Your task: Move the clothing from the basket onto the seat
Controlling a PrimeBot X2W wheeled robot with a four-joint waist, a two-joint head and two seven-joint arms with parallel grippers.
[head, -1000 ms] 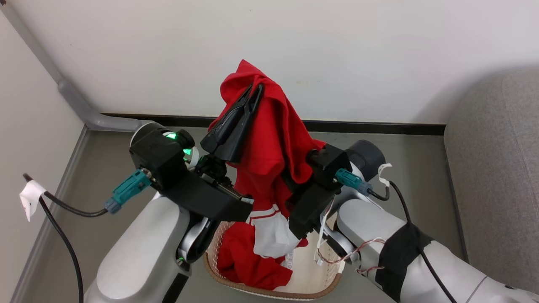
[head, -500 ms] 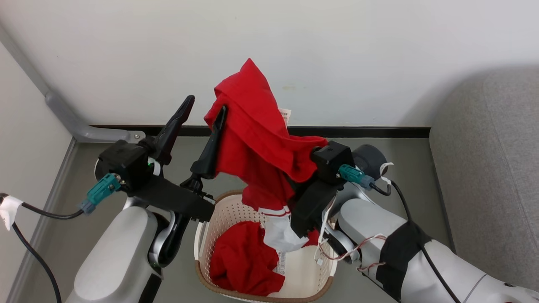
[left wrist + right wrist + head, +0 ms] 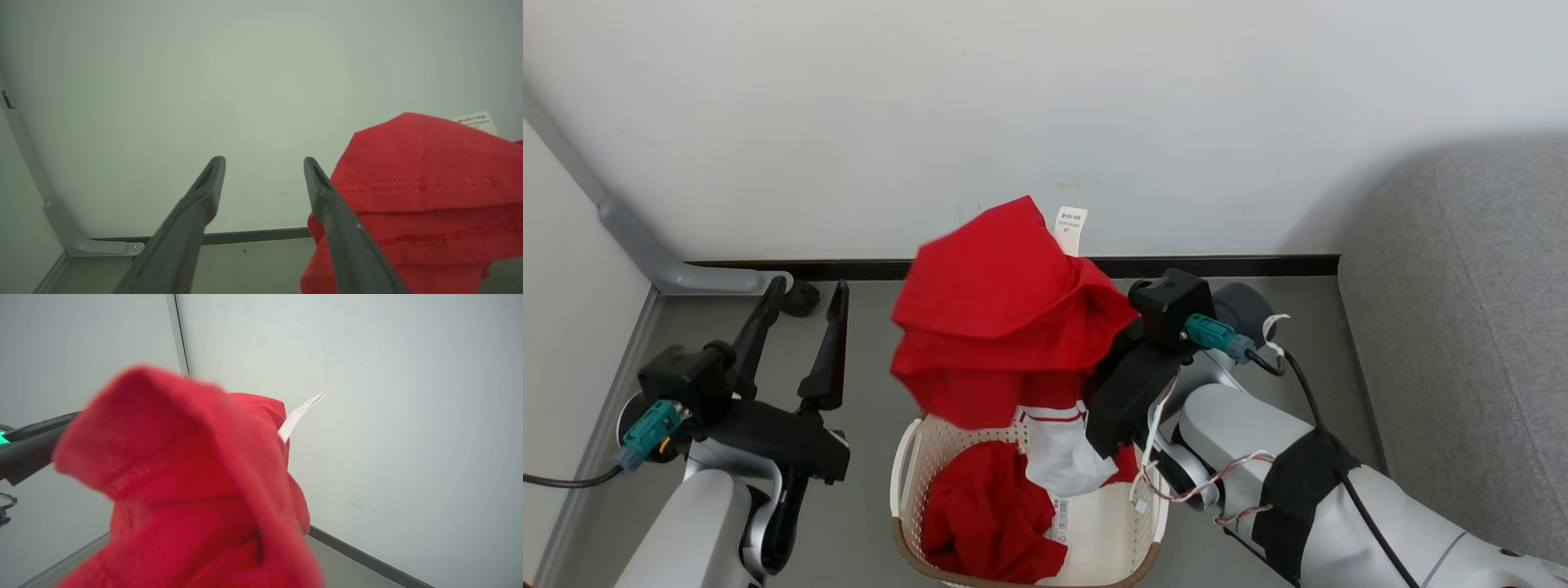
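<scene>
The red garment (image 3: 988, 327) is gripped above the basket (image 3: 905, 457) by the closed right gripper (image 3: 1139, 371); the left gripper (image 3: 809, 286), at 9 o'clock, is spread wide, empty. The garment should be lifted clear, then carried to the sofa (image 3: 1462, 327) at 3 o'clock.

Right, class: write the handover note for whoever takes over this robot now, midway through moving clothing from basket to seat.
Left pincer: open, empty, left of the cream-white perforated plastic basket.
Right pincer: shut on a bright-red fabric garment, held above the basket; its white panel hangs into it, and the pincer's tips are under the cloth.
Second crumpled red garment: lying in the basket.
Light-grey upholstered sofa: on the right.
Done: one garment lifted. Left: carry it to the sofa, release, then move the second.
</scene>
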